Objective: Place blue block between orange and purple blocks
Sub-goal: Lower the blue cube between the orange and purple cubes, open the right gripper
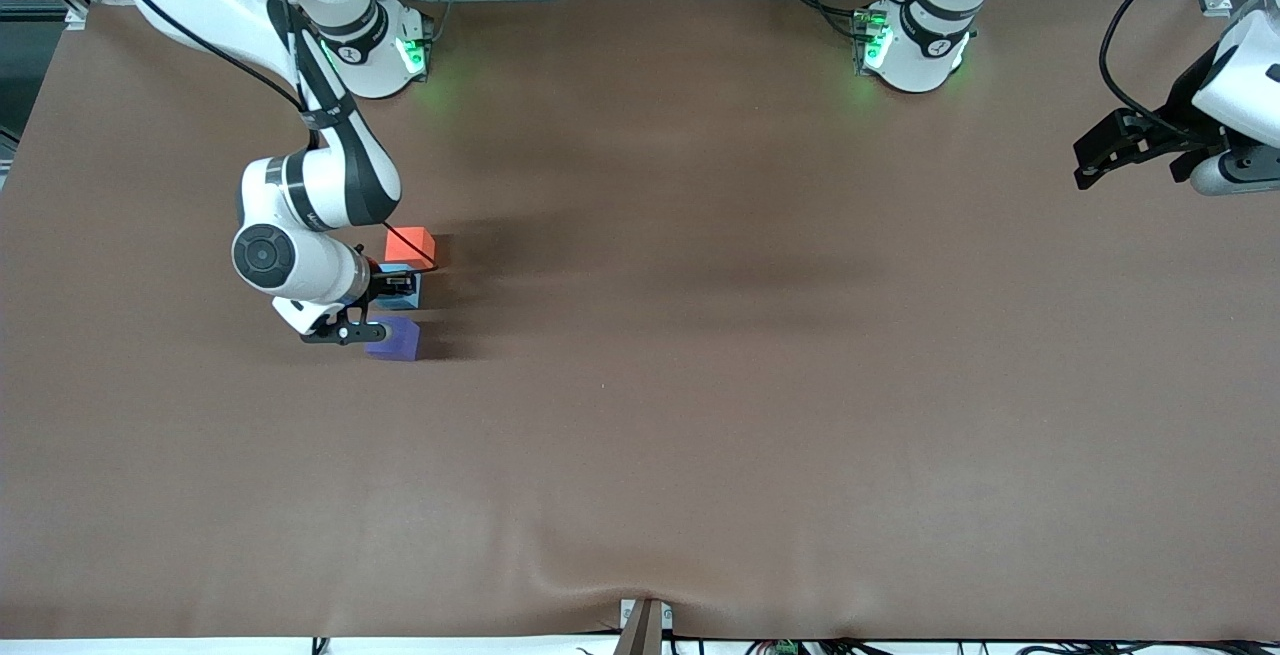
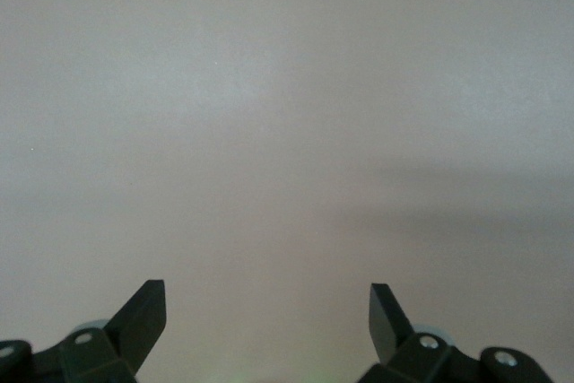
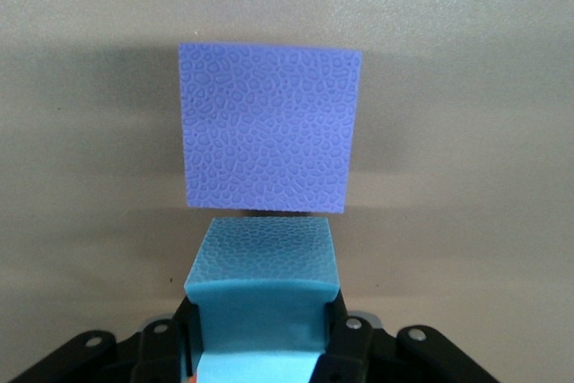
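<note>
The blue block (image 1: 402, 292) is held low between the orange block (image 1: 409, 245) and the purple block (image 1: 394, 339), in line with both. My right gripper (image 1: 393, 286) is shut on it, the fingers pressing into its sides. In the right wrist view the blue block (image 3: 261, 266) sits in the right gripper (image 3: 260, 334), close to the purple block (image 3: 265, 137) with a small gap between them. I cannot tell whether the blue block rests on the table. My left gripper (image 1: 1100, 150) waits open and empty above the left arm's end of the table; it shows in the left wrist view (image 2: 269, 320).
The brown table cover (image 1: 700, 385) is bare around the three blocks. The right arm's wrist (image 1: 300, 235) hangs over the table beside the blocks. The arm bases (image 1: 910, 45) stand along the table's edge farthest from the front camera.
</note>
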